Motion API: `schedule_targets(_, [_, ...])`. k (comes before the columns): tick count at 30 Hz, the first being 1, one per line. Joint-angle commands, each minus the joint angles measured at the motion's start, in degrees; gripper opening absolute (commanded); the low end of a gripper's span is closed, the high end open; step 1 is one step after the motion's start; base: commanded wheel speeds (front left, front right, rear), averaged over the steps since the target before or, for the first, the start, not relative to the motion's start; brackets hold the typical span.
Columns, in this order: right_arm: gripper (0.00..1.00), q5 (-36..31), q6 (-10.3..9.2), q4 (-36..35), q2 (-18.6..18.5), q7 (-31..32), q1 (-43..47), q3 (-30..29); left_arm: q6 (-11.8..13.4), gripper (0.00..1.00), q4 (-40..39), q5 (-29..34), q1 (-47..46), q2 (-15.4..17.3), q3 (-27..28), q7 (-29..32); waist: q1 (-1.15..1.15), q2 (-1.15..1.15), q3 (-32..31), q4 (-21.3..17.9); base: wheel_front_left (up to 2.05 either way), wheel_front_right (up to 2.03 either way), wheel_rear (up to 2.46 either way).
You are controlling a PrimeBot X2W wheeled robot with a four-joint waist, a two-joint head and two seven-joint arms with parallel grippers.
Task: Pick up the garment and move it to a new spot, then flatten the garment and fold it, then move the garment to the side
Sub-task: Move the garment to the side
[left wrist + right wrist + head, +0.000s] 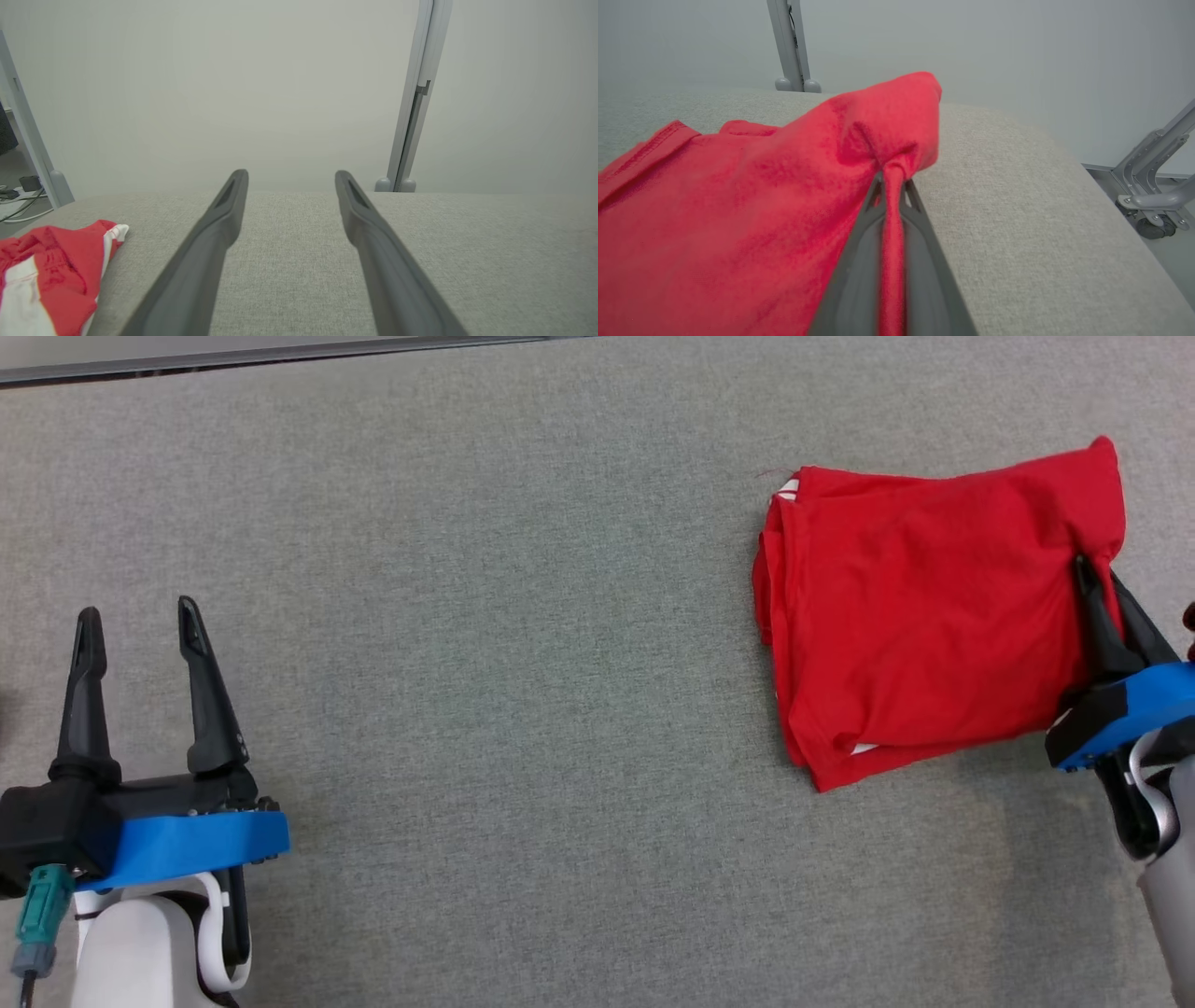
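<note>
The left arm comes up from the bottom edge of the head view at the robot's left. The left claw (138, 609) points away from the body with its fingers spread wide and nothing between them. In its own wrist view the left claw (291, 173) lies almost level just above the grey table (467, 261). A bunched red-and-white cloth (51, 270) lies at that view's lower left (whether it belongs to the same garment I cannot tell).

The right arm reaches in from the right edge, angled up and inward. The right claw (1099, 569) is clamped on the right edge of the garment (934, 607). Its wrist view shows the right claw (893, 179) pinched together on a thin ridge of red fabric, which puckers where it enters the tips.

The garment (738, 210), red with bits of white at two corners, lies folded in a rough rectangle on the table's right part, well apart from the left claw. Its corner beyond the right claw's tips rises in a peak.
</note>
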Motion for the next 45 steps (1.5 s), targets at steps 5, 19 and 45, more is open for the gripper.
schedule_targets(5, [0.00,-2.11,0.01,-2.27,0.91,0.53,-4.08,1.36,-0.39,1.00,-0.78,0.70,-1.32,0.23,0.35,-0.14,-0.01,0.00,0.90,-0.81,0.00,0.00,0.00])
schedule_targets(19, [0.00,-4.87,0.01,2.66,-8.54,4.37,-19.04,-0.50,-1.39,1.00,-3.51,1.69,-4.70,0.75,0.16,-0.13,-0.01,0.00,7.88,-0.60,0.00,0.00,0.00])
schedule_targets(45, [1.00,-14.78,0.01,21.79,-13.17,2.93,-34.80,-0.84,-1.64,1.00,-3.82,2.21,-7.12,1.02,0.71,-0.13,-0.01,0.00,12.23,0.13,0.00,0.00,0.00])
